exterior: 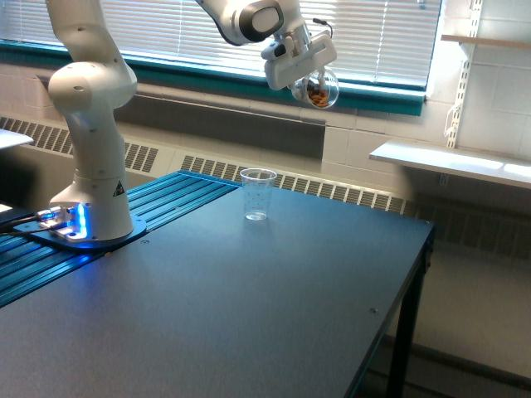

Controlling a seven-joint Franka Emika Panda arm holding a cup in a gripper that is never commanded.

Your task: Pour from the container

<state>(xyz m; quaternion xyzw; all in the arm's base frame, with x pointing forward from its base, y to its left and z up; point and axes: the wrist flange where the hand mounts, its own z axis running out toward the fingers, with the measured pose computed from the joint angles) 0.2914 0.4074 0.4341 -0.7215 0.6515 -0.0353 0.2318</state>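
While the arm holds its load aloft, hazards read near to far as follows:

Table: dark, flat-topped work table (249, 315); bare in the foreground; any pieces that miss would scatter across it or roll off its edge.

Receiver: tall, straight-sided clear plastic cup with printed markings (258, 195); upright, apparently empty, standing alone toward the far edge; light and narrow-mouthed, so falling pieces could probably tip it or bounce out.

Container: small, rounded clear glass-like vessel (319, 89) with brown nut-like pieces inside; high above the table, toward the exterior view's right of the cup, not over it; tipping from here would likely drop the contents beyond the cup.

Gripper: white gripper (309, 75); clamped on the vessel; fingers barely discernible; a rounded, smooth wall may slip during rotation.

Backdrop: window blinds (166, 33); no obstruction apparent.
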